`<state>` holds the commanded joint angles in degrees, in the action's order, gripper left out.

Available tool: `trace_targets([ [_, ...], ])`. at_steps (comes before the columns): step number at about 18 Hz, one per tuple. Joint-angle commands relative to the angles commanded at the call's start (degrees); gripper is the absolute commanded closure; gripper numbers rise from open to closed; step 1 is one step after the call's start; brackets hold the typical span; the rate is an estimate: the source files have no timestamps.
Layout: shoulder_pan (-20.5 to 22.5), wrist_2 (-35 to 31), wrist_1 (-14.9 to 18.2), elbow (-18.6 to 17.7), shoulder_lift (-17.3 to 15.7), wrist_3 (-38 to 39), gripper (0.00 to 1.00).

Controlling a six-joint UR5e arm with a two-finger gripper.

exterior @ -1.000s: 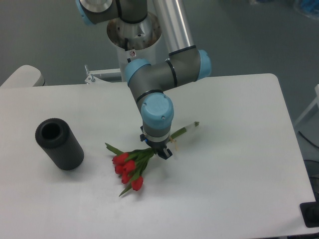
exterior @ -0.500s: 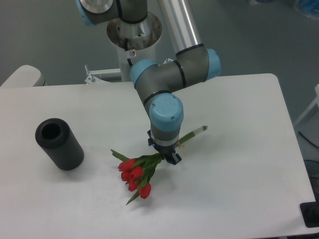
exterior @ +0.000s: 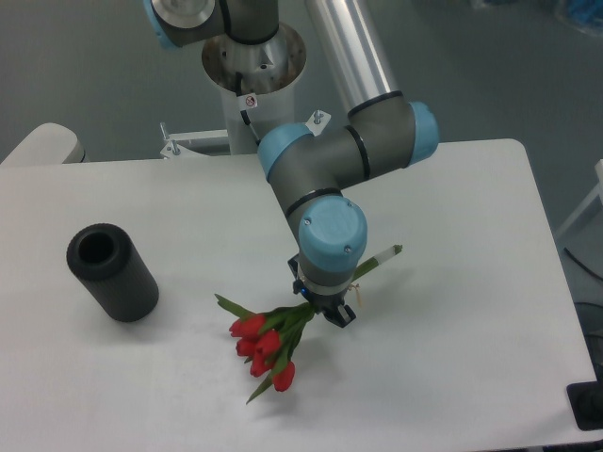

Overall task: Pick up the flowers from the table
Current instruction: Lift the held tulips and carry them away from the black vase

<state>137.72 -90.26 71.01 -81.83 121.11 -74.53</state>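
A: Fixed camera, only view. Gripper [exterior: 328, 308] points down under the blue wrist, and its fingers are clamped on the flowers [exterior: 267, 344] at the stems, just past where the leaves start.

B: Where's the bunch sitting relative to it?

A: Red buds hang down and to the left of the gripper in the picture, leaves fan out right beside the fingers, and the pale stem end [exterior: 384, 256] sticks out on the other side, up and to the right. Looks lifted off the table [exterior: 471, 282], but I can't tell for sure whether the lowest bud clears it.

B: Handling?

A: Light, my guess. Stems are bundled and seem stiff enough, since the bunch holds one line through the grip without much droop. Buds and leaves look soft and crushable, so the stem bundle is the place to hold, which is where it is. The stems look smooth and thin, so the bunch could pivot or slide in the jaws, head end being the heavier.

B: Anything else nearby?

A: A black cylinder [exterior: 111, 271] far left of the gripper, well apart.
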Motion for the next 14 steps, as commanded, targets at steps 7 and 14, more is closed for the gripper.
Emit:
trace_targets([
  [7,0.53,0.35,3.69,6.32,3.69,-0.61,0.79],
  [14,0.79,0.35,3.6,8.62,5.19,-2.28,0.82],
])
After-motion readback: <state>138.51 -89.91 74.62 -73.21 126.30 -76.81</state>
